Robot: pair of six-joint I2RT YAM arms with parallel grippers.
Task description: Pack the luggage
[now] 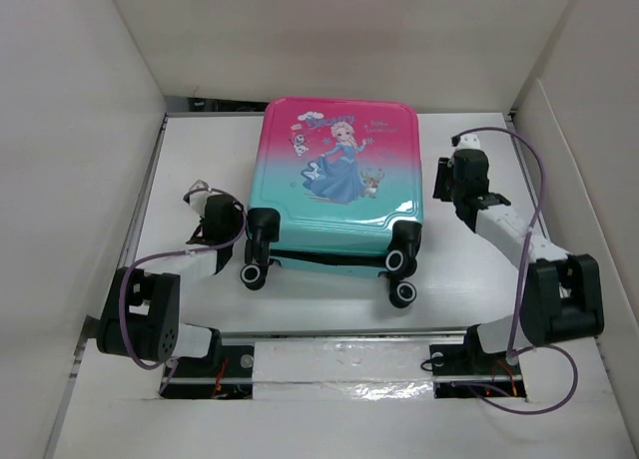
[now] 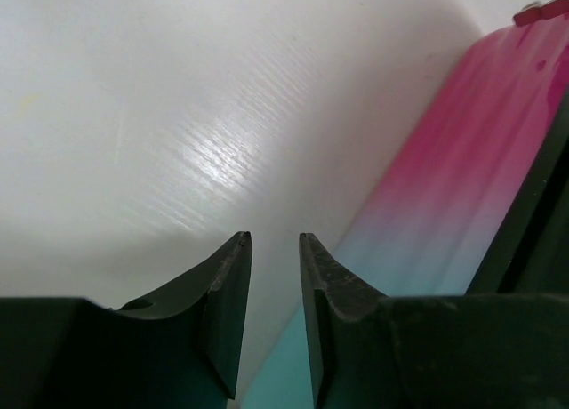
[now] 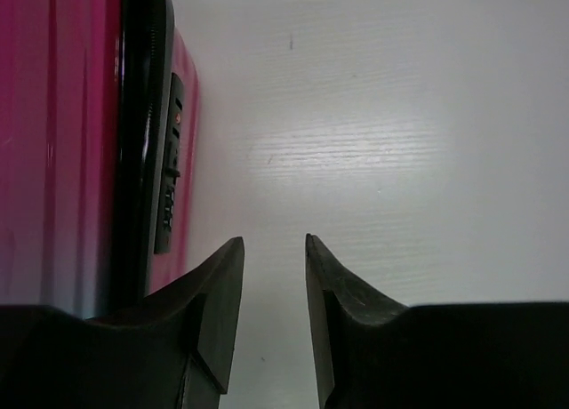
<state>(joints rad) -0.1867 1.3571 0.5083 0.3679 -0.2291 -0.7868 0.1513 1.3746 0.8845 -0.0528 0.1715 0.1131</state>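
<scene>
At the middle of the table (image 1: 469, 269), toward twelve o'clock, the luggage (image 1: 339, 180) lay flat, print up, its wheels (image 1: 402, 291) pointing to six o'clock. Its hard shell looked stiff, smooth and probably slippery, so the black zipper seam (image 3: 142, 116) seemed the surer hold. The left gripper (image 2: 274, 240) at nine o'clock and the right gripper (image 3: 274, 242) at three o'clock sat just beside it, fingers narrowly parted and empty.

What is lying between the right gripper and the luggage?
Nothing; only a narrow strip of bare table separates the right gripper from the luggage, seen in the right wrist view.
</scene>
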